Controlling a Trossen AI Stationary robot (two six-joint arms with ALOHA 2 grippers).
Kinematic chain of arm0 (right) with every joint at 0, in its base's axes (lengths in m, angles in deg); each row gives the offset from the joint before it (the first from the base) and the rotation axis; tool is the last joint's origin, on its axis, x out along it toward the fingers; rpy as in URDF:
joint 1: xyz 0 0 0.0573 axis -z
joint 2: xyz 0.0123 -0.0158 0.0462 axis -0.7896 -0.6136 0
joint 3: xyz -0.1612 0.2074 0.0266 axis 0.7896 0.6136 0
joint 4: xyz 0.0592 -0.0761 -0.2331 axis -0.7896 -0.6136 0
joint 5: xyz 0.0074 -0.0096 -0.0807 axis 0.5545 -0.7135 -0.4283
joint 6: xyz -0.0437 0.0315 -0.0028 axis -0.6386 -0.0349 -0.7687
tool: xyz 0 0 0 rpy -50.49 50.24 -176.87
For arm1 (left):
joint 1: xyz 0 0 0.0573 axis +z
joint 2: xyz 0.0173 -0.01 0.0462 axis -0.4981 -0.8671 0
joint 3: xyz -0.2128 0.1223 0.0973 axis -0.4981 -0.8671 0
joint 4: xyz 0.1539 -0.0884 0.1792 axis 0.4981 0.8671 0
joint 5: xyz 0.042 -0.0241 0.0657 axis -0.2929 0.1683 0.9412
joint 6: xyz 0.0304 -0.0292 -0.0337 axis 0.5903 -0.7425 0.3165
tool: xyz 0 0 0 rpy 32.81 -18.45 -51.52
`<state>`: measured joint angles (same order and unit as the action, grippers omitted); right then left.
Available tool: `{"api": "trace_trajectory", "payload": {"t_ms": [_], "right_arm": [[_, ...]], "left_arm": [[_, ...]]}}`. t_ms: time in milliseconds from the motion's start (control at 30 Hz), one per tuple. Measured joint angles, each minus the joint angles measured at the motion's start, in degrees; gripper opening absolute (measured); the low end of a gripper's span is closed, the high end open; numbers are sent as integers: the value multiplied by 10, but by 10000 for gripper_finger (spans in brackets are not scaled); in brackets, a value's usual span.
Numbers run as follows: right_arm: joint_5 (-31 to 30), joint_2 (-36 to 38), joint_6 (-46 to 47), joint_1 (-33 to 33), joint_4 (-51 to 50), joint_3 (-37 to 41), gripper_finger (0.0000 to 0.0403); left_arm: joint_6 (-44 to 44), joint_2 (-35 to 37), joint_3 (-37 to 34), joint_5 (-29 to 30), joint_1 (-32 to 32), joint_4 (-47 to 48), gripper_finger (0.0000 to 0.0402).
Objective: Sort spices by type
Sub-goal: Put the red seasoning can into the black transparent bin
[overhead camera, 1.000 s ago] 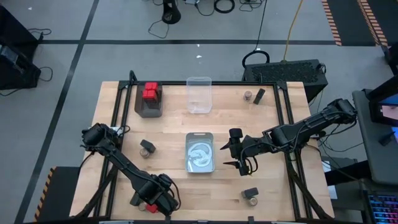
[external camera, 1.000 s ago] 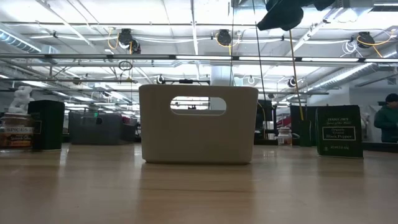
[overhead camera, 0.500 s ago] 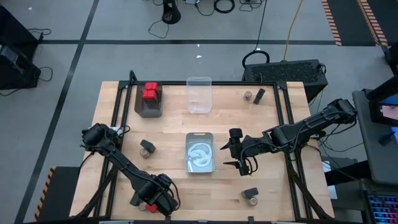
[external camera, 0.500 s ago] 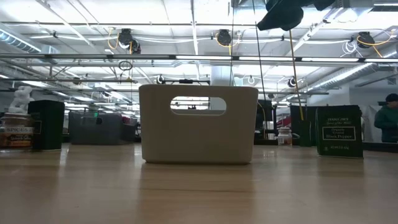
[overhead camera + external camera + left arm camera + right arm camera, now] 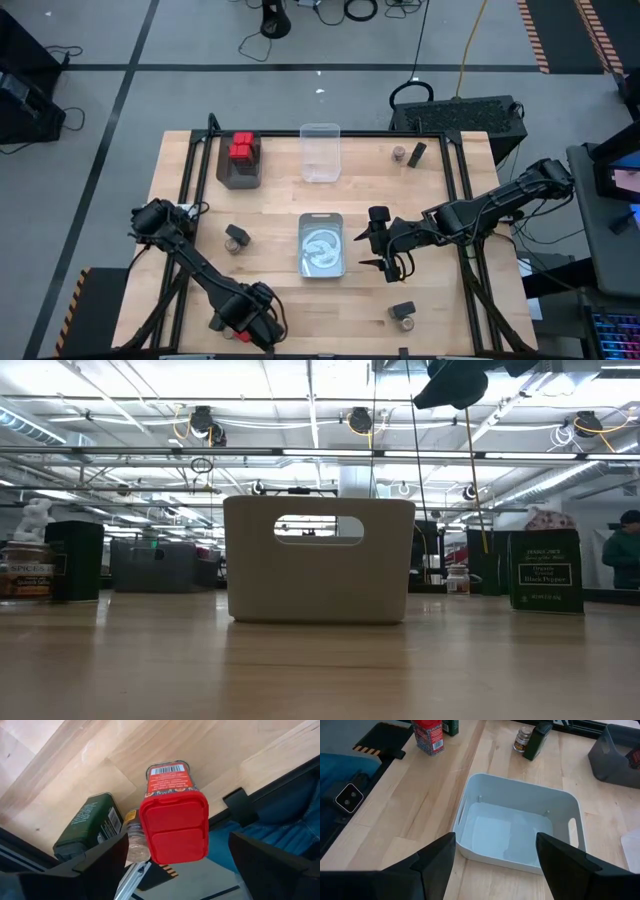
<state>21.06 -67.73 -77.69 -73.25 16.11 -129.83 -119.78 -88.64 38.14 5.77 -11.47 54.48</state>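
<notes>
A red spice box (image 5: 174, 827) stands upright by the table's near left corner, with a dark box (image 5: 87, 825) and a small jar (image 5: 133, 842) beside it. My left gripper (image 5: 177, 845) points down over the red box, open. Its fingers stand on either side of the red lid without touching it. My right gripper (image 5: 495, 870) hovers open beside the white bin (image 5: 520, 822) at the table's middle. Two red boxes (image 5: 241, 148) sit in a grey bin (image 5: 240, 172) at the far left. Jar-and-black-box pairs stand at three spots: (image 5: 237, 237), (image 5: 408, 153), (image 5: 403, 313).
A clear plastic bin (image 5: 320, 152) stands at the far middle. The white bin (image 5: 322, 245) has nothing in it. The left arm (image 5: 190, 260) stretches along the table's left side. Bare wood lies between the bins and along the near edge.
</notes>
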Motion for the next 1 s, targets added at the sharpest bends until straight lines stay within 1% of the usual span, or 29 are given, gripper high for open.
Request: {"api": "trace_trajectory", "payload": {"t_ms": [167, 267, 467, 833, 1000], "right_arm": [[1, 0, 0, 0, 0, 0, 258], [1, 0, 7, 0, -1, 0, 258], [2, 0, 10, 0, -2, 0, 258], [2, 0, 10, 0, -2, 0, 258], [2, 0, 10, 0, -2, 0, 258]], "left_arm": [[0, 1, -24, -1, -1, -36, 348], [0, 1, -40, -14, -3, -64, 348], [-1, 1, -48, -16, -6, -62, 348], [-1, 1, -48, 14, -8, -62, 348], [-1, 0, -48, 15, -8, -62, 348]]}}
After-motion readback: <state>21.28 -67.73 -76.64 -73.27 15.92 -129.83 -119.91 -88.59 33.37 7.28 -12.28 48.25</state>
